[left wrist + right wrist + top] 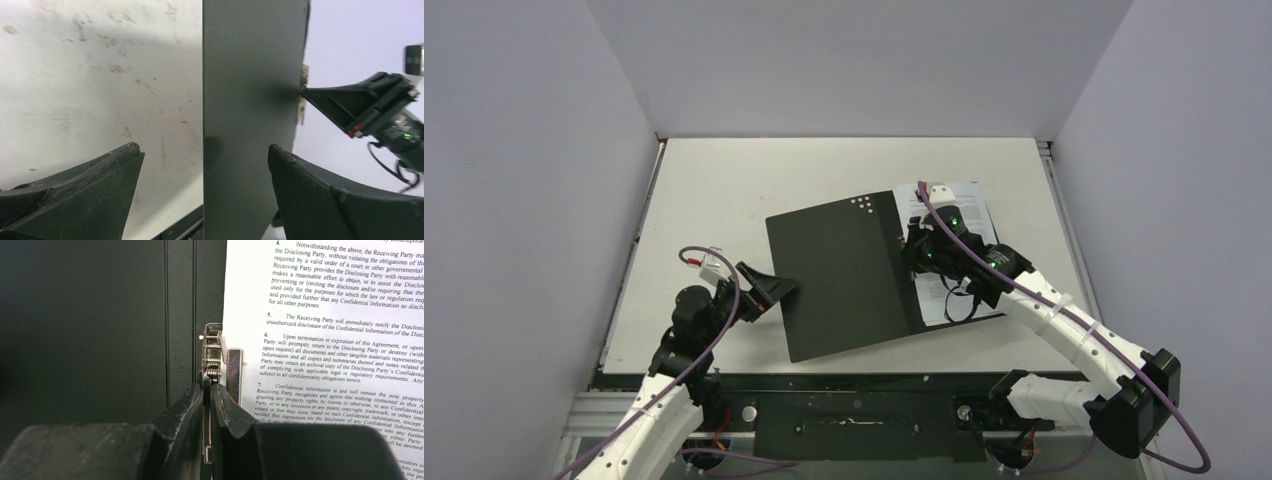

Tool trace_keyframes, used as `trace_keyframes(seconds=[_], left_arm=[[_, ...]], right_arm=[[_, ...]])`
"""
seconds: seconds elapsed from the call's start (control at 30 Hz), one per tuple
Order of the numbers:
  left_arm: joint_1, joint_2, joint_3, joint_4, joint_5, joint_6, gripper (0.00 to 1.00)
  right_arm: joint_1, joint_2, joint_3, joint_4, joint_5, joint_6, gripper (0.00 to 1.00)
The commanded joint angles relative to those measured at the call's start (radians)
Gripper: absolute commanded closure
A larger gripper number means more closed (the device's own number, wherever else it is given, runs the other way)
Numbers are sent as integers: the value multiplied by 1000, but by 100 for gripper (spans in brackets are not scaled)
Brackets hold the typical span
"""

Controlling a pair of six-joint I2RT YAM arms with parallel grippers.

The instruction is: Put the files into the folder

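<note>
Black inside up, the folder (844,275) is held open above mid-worktop (724,200), with the files (976,200) on its right half. The right end effector (207,387) is clamped on the metal spine clip (215,350). The left end effector (204,149) is spread wide at the cover's left edge.

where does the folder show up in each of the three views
top external: folder is held open in the air, black inside up, around the centre of the picture
left wrist: folder is the dark panel up the middle, ahead of the open left gripper
right wrist: folder fills the left half, files to its right
shared landmark: right gripper shut on the spine clip
</note>
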Motion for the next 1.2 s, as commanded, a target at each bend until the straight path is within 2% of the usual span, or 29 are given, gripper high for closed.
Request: trace_keyframes(seconds=[0.0,0.07,0.23,0.53,0.57,0.6,0.93,1.17], left_arm=[[19,-5,-29,249,148,-120,2],[22,0,-32,254,155,-126,0],[34,10,-47,303,205,-164,26],[48,3,10,180,236,-110,80],[49,3,24,152,234,-95,92],[49,3,38,119,227,-78,100],[51,28,207,-187,192,99,100],[51,81,331,-344,193,216,100]], right_arm=[[-8,-44,35,53,-35,27,95],[-8,-43,34,57,-39,29,95],[-8,-30,28,59,-13,36,95],[-7,5,9,76,10,37,95],[-8,9,7,80,13,37,95],[-8,13,3,84,17,38,95],[33,101,-58,154,36,64,95],[109,194,-73,229,62,110,95]])
